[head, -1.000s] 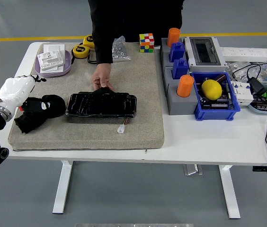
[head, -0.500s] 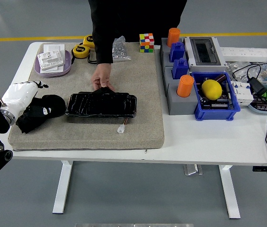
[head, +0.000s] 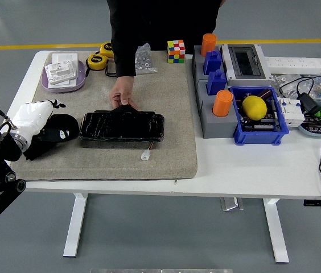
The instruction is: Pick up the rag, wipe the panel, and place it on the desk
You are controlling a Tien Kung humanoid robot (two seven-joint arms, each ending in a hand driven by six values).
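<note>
Here grey mat (head: 172, 114) covers white table (head: 246, 162) — grey floor.

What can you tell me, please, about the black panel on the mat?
The panel is a long, flat, glossy black slab, seemingly plastic-wrapped, lying level and lengthwise across the tan mat. A small white connector on short wires lies at its near right corner. A person's hand presses on its far edge. The black rag lies just off its left end, under the robot's white left hand.
</note>
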